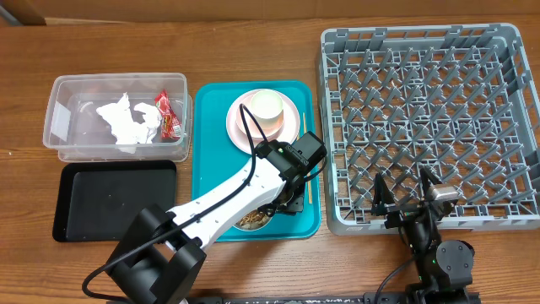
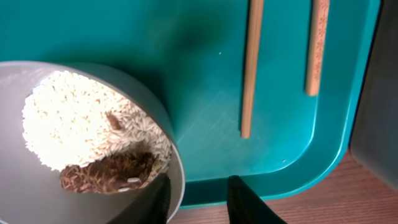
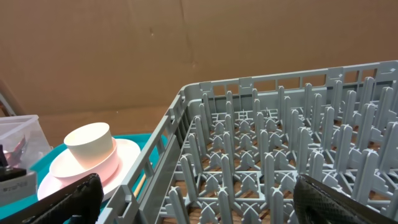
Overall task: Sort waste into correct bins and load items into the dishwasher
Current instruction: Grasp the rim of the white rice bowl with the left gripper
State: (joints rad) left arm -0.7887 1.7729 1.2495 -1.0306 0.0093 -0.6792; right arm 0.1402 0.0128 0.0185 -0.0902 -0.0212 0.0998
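My left gripper (image 2: 198,200) reaches down onto the teal tray (image 2: 205,62). Its jaws straddle the rim of the grey-white bowl (image 2: 169,149), one finger inside and the other outside with a gap to the wall. The bowl holds rice scraps (image 2: 74,124) and a brown clump. Two chopsticks (image 2: 251,68) lie on the tray beside it. From overhead, the left gripper (image 1: 287,201) covers most of the bowl (image 1: 251,220). A pale cup (image 1: 268,105) stands in a pink bowl on the plate. My right gripper (image 1: 407,190) hangs open over the dish rack's (image 1: 430,118) front-left corner.
The clear tub (image 1: 63,118) at the left holds crumpled napkins (image 1: 126,120) and a red wrapper (image 1: 169,114). The black tray (image 1: 114,198) lies in front of it. Bare wooden table borders the teal tray's front edge.
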